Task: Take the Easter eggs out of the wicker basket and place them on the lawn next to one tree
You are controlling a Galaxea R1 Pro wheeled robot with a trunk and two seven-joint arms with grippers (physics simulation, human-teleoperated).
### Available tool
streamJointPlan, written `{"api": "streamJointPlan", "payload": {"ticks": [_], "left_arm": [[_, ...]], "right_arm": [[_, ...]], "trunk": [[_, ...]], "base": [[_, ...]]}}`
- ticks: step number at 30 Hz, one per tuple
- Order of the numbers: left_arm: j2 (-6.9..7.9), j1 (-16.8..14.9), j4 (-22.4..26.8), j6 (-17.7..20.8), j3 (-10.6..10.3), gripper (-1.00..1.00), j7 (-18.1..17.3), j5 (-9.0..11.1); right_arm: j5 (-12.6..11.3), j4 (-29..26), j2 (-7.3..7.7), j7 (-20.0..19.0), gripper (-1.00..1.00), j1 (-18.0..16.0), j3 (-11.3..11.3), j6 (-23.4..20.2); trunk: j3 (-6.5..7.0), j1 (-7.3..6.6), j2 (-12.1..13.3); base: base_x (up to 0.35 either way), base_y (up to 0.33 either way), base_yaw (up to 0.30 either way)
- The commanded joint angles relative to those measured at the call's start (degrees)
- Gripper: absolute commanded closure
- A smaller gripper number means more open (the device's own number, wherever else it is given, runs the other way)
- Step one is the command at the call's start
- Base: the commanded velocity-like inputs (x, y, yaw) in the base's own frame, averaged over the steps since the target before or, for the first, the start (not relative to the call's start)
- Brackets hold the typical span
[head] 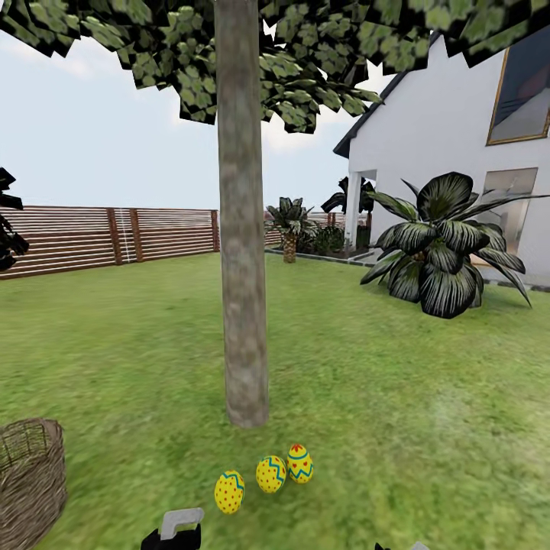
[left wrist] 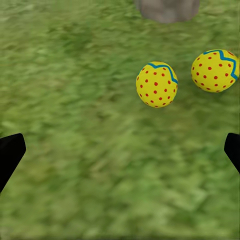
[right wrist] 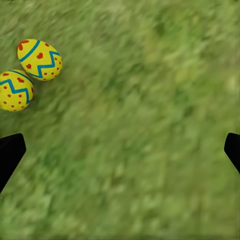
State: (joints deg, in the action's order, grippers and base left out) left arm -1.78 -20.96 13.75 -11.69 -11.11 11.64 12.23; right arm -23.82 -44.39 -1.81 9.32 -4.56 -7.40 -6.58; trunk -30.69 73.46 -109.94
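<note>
The three Easter eggs (head: 267, 475) are seen lying on the lawn (head: 397, 428) by the tree (head: 244, 305), just ahead of both pairs of spread, empty fingers, so the arms are best lifted straight up without bumping them.

Three eggs at lower centre of the head view: left egg (head: 229, 492), middle egg (head: 270, 473) and right egg (head: 299, 463), all yellow with blue zigzag bands and red marks. Lawn (head: 397, 428): mottled green. Tree trunk (head: 243, 252): pale grey-brown, mottled. Wicker basket (head: 30, 481), lower left: tan-brown open weave. Fence (head: 92, 238): brown slats. House (head: 443, 130): white.
</note>
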Motion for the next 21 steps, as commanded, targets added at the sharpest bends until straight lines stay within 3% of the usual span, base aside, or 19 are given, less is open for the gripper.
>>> {"api": "streamJointPlan", "payload": {"ticks": [1,21], "left_arm": [[0.02,-0.04,-0.04,-0.22,-0.49,-1.0,0.31,0.51],[0.02,-0.04,-0.06,-0.26,-0.49,-1.0,0.31,0.51]], "right_arm": [[-0.44,-0.12,-0.04,0.18,-1.0,-0.02,-0.09,-0.26],[-0.4,2.36,-0.04,0.18,-1.0,-0.02,-0.23,-0.25]], "trunk": [[0.12,-0.23,0.38],[3.71,-4.63,8.4]], "base": [[0.0,0.0,0.0],[0.0,0.0,0.0]]}}
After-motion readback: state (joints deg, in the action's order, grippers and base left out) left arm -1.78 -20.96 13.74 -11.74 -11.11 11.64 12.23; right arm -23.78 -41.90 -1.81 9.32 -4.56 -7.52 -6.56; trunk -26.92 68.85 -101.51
